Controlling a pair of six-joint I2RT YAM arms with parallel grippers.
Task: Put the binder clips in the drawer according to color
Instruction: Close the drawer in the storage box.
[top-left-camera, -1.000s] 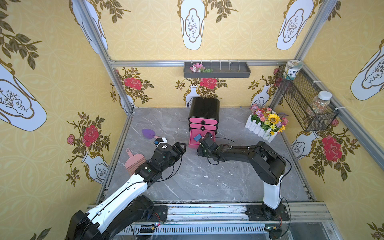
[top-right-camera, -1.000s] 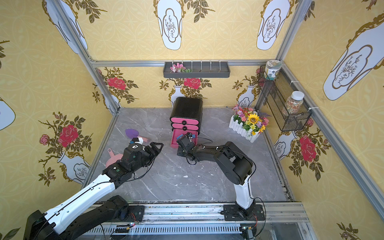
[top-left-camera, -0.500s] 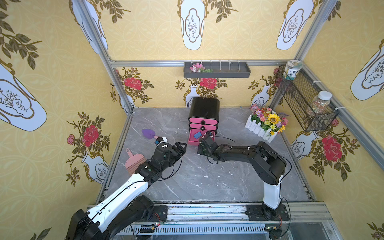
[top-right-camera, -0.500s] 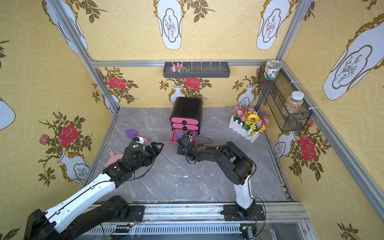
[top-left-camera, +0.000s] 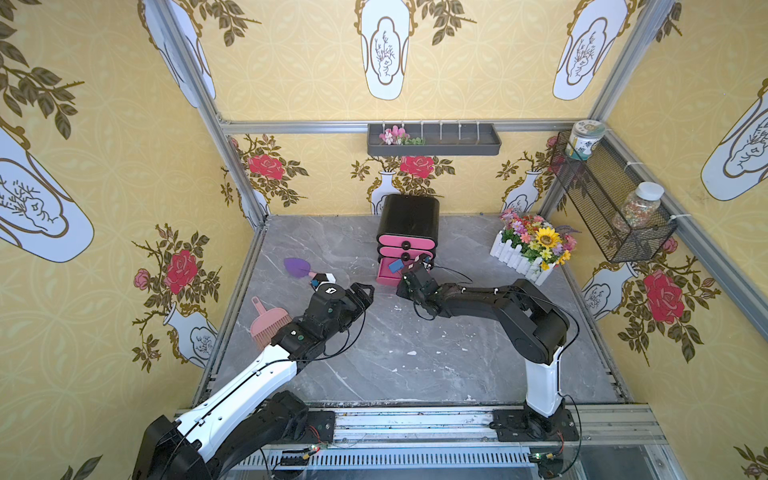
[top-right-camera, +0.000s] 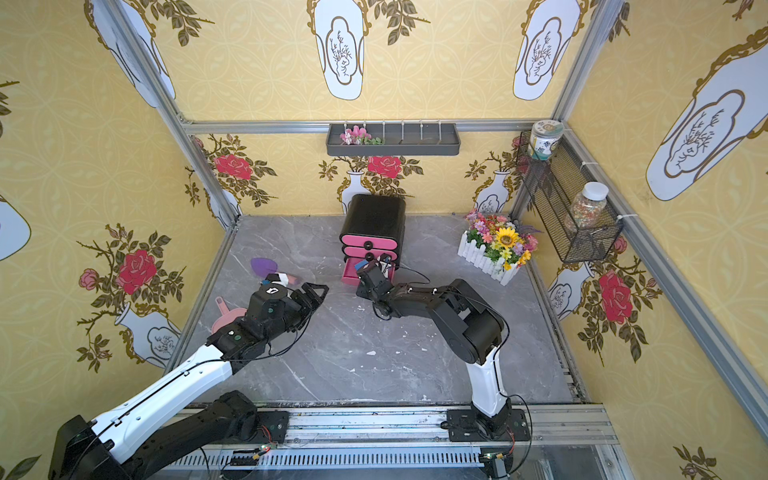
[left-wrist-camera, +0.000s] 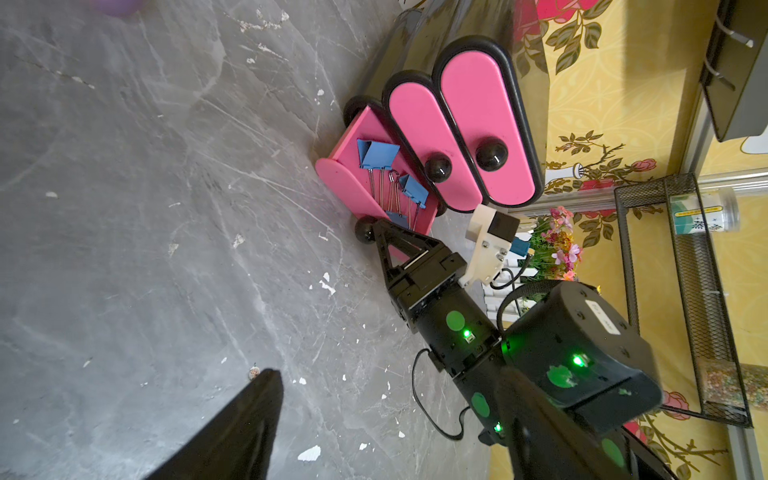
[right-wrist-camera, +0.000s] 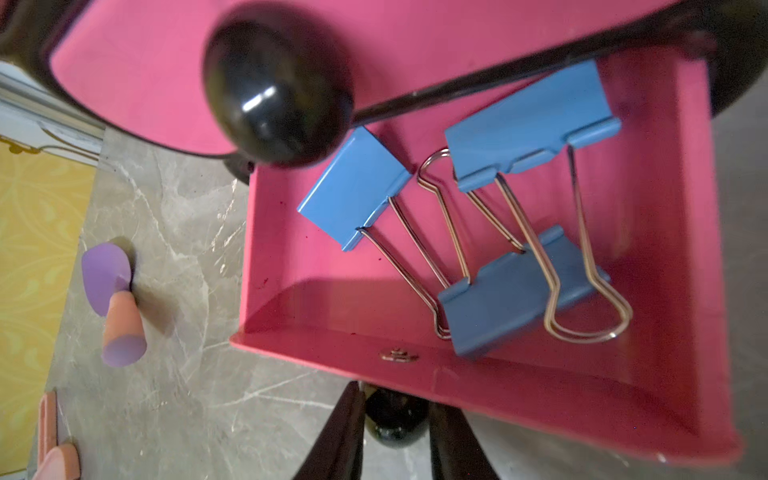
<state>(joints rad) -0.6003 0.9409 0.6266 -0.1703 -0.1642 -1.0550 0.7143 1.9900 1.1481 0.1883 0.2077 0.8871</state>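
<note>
The drawer cabinet (top-left-camera: 409, 216) stands black at the back middle of the table, with three pink drawer fronts. Its bottom drawer (right-wrist-camera: 316, 266) is pulled out. Three blue binder clips (right-wrist-camera: 357, 191) (right-wrist-camera: 528, 124) (right-wrist-camera: 511, 291) lie inside it. My right gripper (right-wrist-camera: 397, 399) is shut on that drawer's round black knob (right-wrist-camera: 397, 424), seen also in a top view (top-left-camera: 409, 274). Left of the drawer, my left gripper (top-left-camera: 365, 291) hovers open over bare table with nothing between its fingers. No binder clips of another colour show.
A purple toy shovel on a pink handle (top-left-camera: 296, 266) and a pink brush (top-left-camera: 268, 322) lie at the left. A white fence planter of flowers (top-left-camera: 528, 249) stands right of the cabinet. A wire basket (top-left-camera: 611, 208) with jars hangs on the right wall.
My right gripper has closed on the bottom drawer's knob. The left arm has hardly moved.
</note>
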